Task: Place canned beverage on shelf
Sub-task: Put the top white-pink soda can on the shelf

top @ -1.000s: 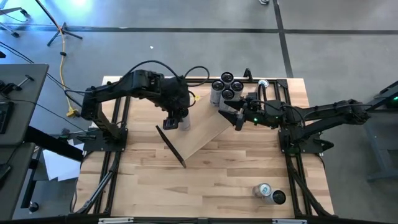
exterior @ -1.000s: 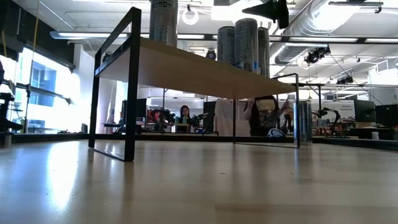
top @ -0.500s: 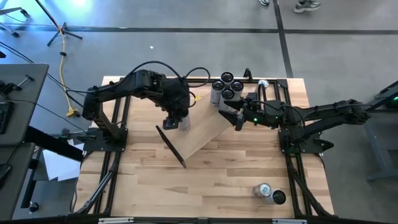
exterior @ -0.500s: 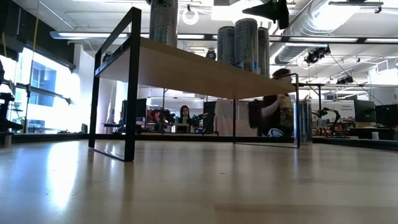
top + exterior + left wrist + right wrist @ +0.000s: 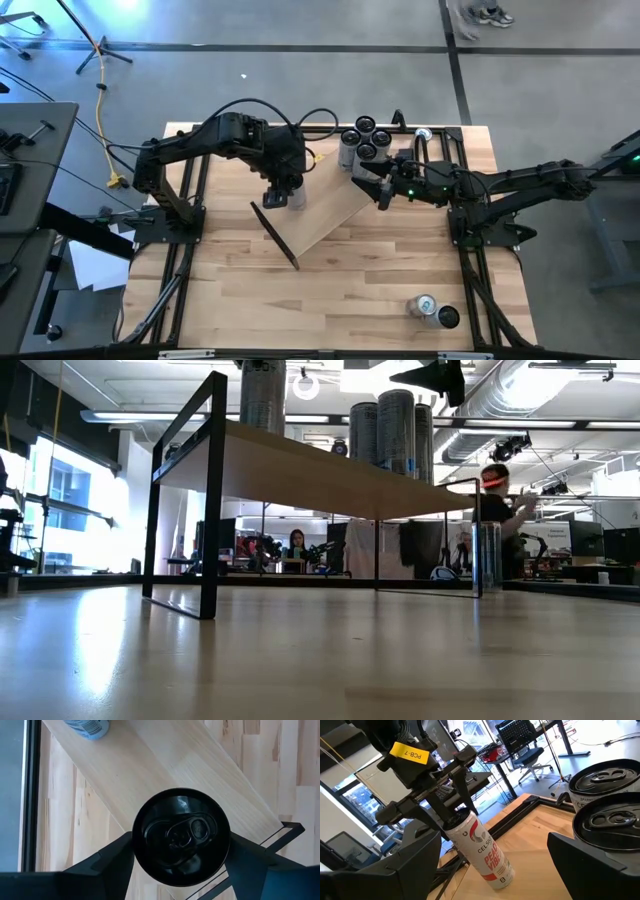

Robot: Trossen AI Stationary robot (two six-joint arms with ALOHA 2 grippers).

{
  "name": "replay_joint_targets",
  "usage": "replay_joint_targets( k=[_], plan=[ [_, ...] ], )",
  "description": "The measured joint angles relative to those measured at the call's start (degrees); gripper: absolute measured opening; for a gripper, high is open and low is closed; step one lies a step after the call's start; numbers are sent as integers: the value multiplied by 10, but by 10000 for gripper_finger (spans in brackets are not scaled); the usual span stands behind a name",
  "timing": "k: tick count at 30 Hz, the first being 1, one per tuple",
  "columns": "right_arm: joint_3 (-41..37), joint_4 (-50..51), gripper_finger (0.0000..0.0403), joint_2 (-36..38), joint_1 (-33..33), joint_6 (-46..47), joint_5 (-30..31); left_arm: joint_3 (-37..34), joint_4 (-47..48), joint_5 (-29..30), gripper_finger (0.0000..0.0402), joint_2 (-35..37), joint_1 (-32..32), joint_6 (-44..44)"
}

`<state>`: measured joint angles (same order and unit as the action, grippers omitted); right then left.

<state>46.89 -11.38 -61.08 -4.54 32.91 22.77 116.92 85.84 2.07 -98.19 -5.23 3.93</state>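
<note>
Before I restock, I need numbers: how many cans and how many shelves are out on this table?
Cans on the shelf: 5
Cans on the tabletop: 3
Shelf: 1
Total: 9 things, 8 of them cans

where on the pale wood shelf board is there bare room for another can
The pale wood shelf board is bare through its middle, between the white can at the left gripper and the cluster of dark-topped cans at the far end. That far end is crowded, with the right gripper hovering beside it.
</note>
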Motion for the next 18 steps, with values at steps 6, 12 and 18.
replay_joint_targets(
  k=[6, 12, 18],
  plan=[
    [0, 0, 351, 0, 0, 3, 0, 0, -1, 3, 235, 0, -2, -76],
    [0, 0, 351, 0, 0, 3, 1, 0, -1, 10, 233, 0, -7, -158],
    [0, 0, 351, 0, 0, 3, 0, 0, -9, 15, 232, 0, -6, -174]
  ],
)
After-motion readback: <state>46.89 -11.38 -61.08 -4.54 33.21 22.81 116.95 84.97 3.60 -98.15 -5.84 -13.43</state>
